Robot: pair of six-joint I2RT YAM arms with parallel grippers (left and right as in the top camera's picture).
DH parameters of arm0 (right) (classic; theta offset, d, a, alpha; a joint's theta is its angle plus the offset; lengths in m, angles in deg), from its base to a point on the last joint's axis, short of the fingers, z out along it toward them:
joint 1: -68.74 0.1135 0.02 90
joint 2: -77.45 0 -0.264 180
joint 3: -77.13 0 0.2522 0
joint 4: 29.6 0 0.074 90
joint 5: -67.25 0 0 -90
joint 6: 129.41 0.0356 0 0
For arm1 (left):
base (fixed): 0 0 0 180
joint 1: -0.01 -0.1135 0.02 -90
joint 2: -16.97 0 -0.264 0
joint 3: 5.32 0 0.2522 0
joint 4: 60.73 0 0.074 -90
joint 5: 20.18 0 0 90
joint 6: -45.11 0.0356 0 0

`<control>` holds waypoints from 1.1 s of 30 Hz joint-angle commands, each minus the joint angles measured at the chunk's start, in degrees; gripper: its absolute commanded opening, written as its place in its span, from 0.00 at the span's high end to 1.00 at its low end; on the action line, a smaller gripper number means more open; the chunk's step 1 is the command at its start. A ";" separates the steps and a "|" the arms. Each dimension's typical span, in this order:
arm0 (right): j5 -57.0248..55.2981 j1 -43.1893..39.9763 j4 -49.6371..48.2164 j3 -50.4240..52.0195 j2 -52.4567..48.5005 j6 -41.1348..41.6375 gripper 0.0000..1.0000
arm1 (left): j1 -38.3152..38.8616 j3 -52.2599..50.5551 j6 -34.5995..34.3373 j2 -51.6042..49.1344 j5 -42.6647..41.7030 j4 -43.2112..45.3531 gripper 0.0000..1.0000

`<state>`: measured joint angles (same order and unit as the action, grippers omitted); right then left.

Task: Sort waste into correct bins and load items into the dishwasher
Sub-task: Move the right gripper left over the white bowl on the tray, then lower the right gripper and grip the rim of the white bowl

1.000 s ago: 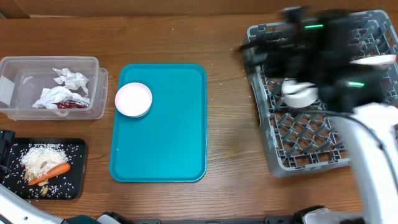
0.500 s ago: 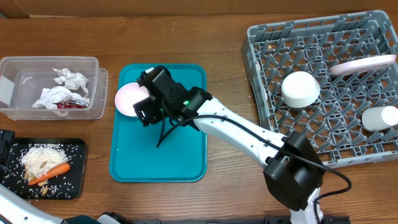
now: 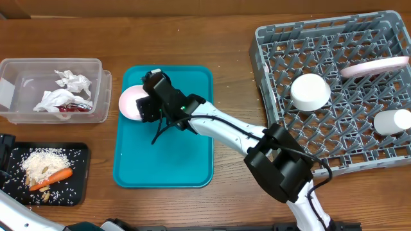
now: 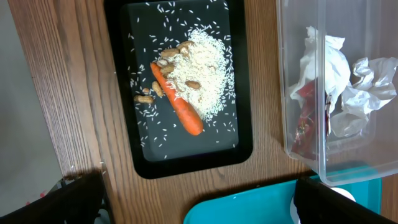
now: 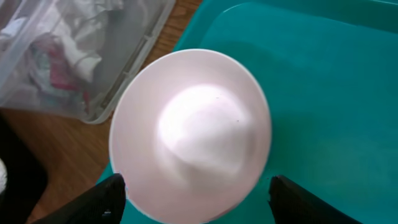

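Pink bowl (image 5: 189, 134) framed by spread right pincer (image 5: 202, 196), wrist view only, left pincer (image 4: 208, 202) spread

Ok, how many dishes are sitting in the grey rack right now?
3 in the rack: a white bowl near its middle, a pale pink plate leaning toward the back right, and a white cup at the right edge. Nothing seems hidden.
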<state>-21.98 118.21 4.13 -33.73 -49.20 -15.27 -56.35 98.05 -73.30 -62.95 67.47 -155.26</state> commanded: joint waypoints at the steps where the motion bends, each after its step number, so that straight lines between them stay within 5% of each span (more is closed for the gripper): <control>1: -2.64 -1.84 -0.11 -0.39 -1.73 3.72 0.23 | -0.20 0.11 -0.35 0.46 -0.24 0.04 0.00; 8: 1.40 -2.40 -1.97 -0.39 -4.79 4.39 0.26 | -0.20 0.11 -0.35 0.46 -0.22 0.02 0.00; 24: -1.18 -4.00 5.70 -1.99 -3.89 4.39 0.78 | -0.20 0.11 -0.35 0.46 -0.22 0.04 0.00; 33: -1.18 -9.42 15.47 -3.80 1.95 4.39 0.78 | -0.20 0.11 -0.35 0.46 -0.22 0.02 0.00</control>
<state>-22.19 110.12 18.88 -35.59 -52.78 -10.94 -56.35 98.05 -73.30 -62.95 67.47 -155.26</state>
